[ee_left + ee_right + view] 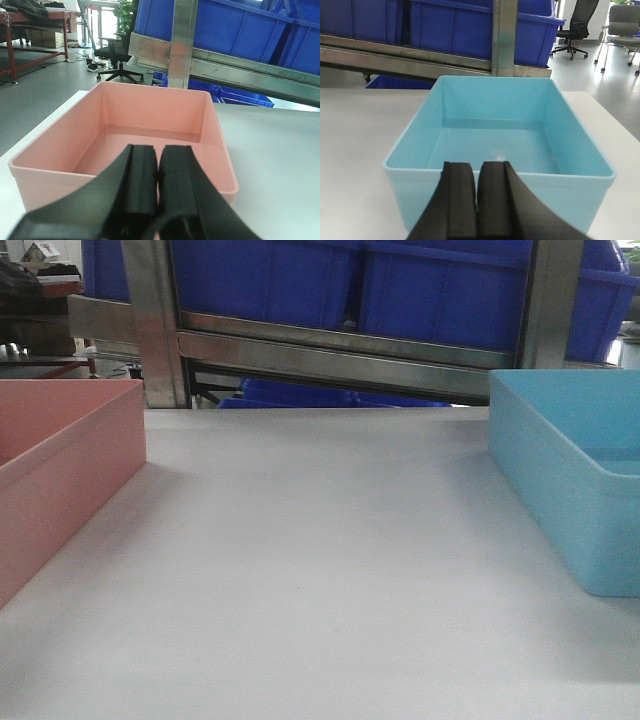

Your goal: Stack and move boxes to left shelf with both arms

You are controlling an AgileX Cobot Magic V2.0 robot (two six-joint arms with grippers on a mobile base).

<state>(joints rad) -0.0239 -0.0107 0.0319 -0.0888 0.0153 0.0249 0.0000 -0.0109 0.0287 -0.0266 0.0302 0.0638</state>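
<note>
- Bench (320,570): one, white, carrying both boxes.
- Steel rack (340,345): one, standing behind the bench. It is judged to be the target shelf, though no rollers are visible.
- Dark blue bins (270,280): at least three on the rack, and none belong to the task.
- Pink box (60,450): one, open-topped and empty, on the left side of the bench.
- Light blue box (570,470): one, empty, on the right side, well apart from the pink box. The two are not yet stacked.
- Left tool (159,167): one, pads together and holding nothing, just short of the pink box's near rim.
- Right tool (479,175): one, pads likewise together and empty, before the blue box's near wall.
- Risk: pads brought down while pressed together would push a wall instead of straddling it.
- Risk: a grip on one rim only may tilt the box.
- Risk: because the boxes are similar in size, a skewed entry could jam lip against lip.
</note>
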